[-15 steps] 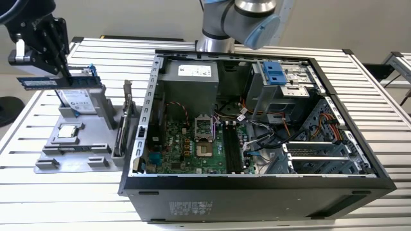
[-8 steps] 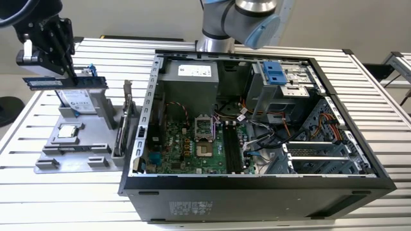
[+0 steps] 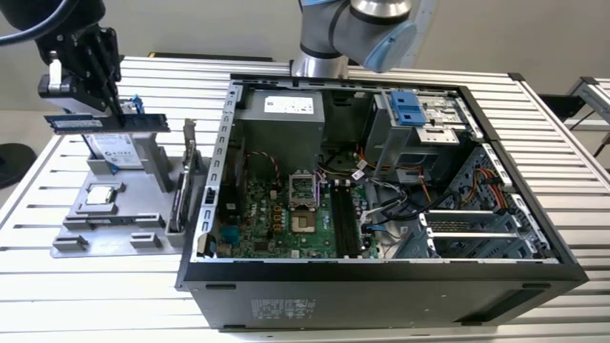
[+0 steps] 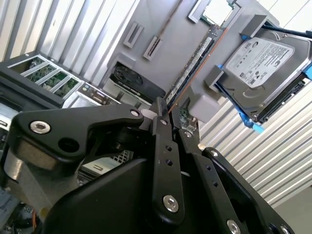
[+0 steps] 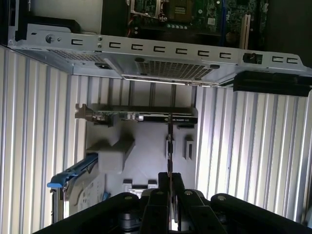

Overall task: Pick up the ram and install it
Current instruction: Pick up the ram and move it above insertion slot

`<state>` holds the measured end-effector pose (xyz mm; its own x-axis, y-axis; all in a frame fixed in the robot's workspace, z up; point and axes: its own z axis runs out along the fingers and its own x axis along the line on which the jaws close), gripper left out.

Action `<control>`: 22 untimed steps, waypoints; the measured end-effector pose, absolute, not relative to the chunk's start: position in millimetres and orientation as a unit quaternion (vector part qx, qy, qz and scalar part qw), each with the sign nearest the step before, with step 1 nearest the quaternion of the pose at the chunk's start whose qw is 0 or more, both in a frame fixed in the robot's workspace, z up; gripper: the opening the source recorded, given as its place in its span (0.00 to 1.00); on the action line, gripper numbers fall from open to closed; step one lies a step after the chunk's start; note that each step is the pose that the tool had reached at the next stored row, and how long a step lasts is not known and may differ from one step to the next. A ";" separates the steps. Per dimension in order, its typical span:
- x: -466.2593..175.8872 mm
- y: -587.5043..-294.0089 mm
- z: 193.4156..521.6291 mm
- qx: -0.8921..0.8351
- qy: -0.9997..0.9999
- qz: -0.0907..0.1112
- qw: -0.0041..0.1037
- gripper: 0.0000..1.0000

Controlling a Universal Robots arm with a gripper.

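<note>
Your end effector is clamped narrowly on the ram, pinching the thin stick by its upper edge. The ram hangs level outside the open computer case, off to the exterior view's left of it, just above the hard drive.

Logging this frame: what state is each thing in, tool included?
tool: shut on the ram.
ram: clamped edge-on in the tool at the grey holder, not in the case.
hard drive: in its blue frame, leaning in the holder.
upright card: standing on edge in the holder.
computer case: lying on its side, open, motherboard exposed.
memory slots: empty.
</note>
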<state>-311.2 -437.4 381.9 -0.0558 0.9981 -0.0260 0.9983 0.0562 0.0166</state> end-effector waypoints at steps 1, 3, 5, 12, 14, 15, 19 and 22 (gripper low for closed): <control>-309.7 -437.4 381.9 0.687 0.727 -0.003 0.015 0.00; -306.6 -437.4 381.9 0.687 0.727 -0.003 0.015 0.00; -303.2 -437.4 381.8 0.688 0.726 -0.003 0.015 0.00; -292.1 -437.4 381.9 0.691 0.723 -0.003 0.015 0.00; -288.7 -437.4 381.9 0.692 0.722 -0.003 0.015 0.00; -287.1 -437.4 381.9 0.692 0.721 -0.003 0.015 0.00; -280.4 -437.4 381.8 0.694 0.720 -0.003 0.015 0.00; -275.5 -437.4 381.9 0.695 0.719 -0.003 0.015 0.00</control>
